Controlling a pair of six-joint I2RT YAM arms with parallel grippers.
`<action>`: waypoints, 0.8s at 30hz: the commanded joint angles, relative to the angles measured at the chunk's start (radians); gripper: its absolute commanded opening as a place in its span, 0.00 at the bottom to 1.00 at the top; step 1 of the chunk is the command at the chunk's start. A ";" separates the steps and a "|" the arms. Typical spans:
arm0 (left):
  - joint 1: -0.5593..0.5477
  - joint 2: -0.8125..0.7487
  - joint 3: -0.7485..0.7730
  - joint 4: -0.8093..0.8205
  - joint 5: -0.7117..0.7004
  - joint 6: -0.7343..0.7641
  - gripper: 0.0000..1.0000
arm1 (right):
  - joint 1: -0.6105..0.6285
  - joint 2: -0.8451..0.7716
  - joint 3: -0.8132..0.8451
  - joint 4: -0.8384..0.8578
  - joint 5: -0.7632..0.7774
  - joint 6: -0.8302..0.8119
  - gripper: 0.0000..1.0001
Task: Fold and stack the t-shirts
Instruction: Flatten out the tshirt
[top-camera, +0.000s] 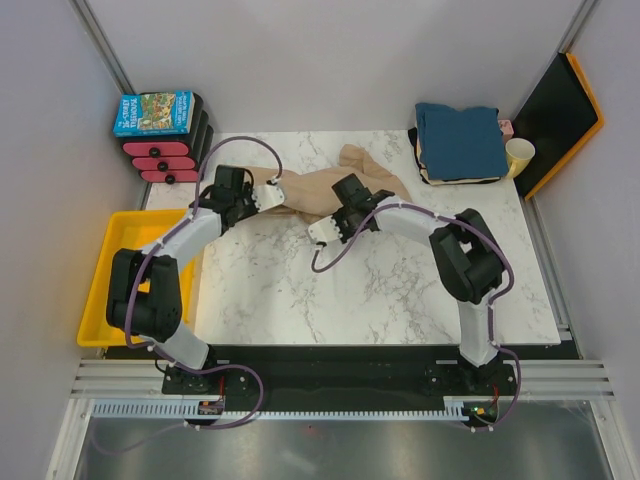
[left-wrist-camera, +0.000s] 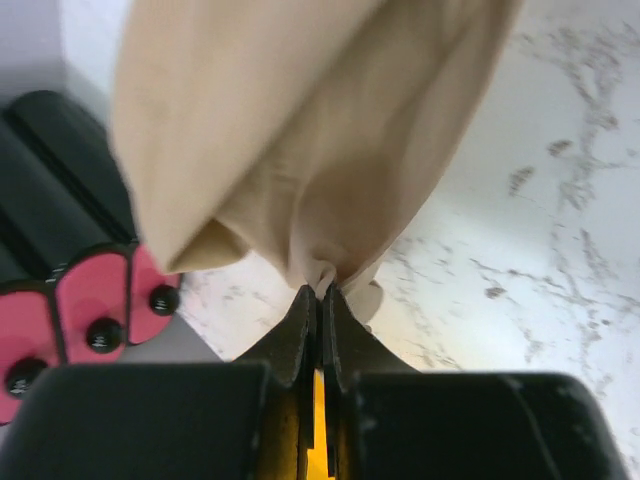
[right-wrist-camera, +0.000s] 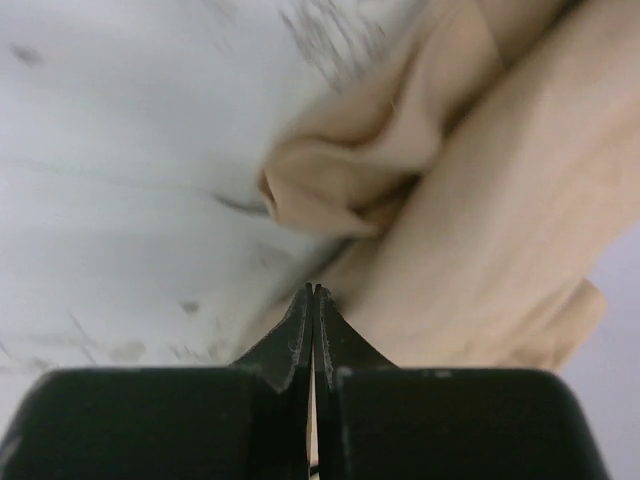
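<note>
A tan t-shirt (top-camera: 325, 188) lies bunched at the back middle of the marble table (top-camera: 400, 290). My left gripper (top-camera: 280, 193) is shut on its left end; in the left wrist view the cloth (left-wrist-camera: 300, 150) rises out of the pinched fingertips (left-wrist-camera: 322, 292). My right gripper (top-camera: 338, 210) sits at the shirt's near edge, shut, its tips (right-wrist-camera: 315, 290) close to the hem of the tan cloth (right-wrist-camera: 480, 220). A folded stack with a teal-blue t-shirt (top-camera: 460, 138) on top rests at the back right; cream and dark layers (top-camera: 455, 180) show beneath it.
A pale yellow cup (top-camera: 520, 155) stands right of the stack, by a black board with an orange edge (top-camera: 560, 115). A blue picture box (top-camera: 155, 112) tops black and pink holders (top-camera: 165, 160) at the back left. A yellow tray (top-camera: 100, 290) sits off the table's left side.
</note>
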 joint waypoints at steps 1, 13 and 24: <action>0.006 -0.002 0.135 0.013 -0.005 -0.043 0.02 | -0.048 -0.136 0.087 -0.047 0.090 0.024 0.00; 0.002 0.044 0.249 -0.007 0.012 -0.063 0.02 | -0.088 -0.229 0.005 -0.073 0.003 0.073 0.66; 0.002 0.024 0.221 -0.007 0.019 -0.046 0.02 | -0.071 -0.131 0.052 -0.090 -0.234 0.194 0.75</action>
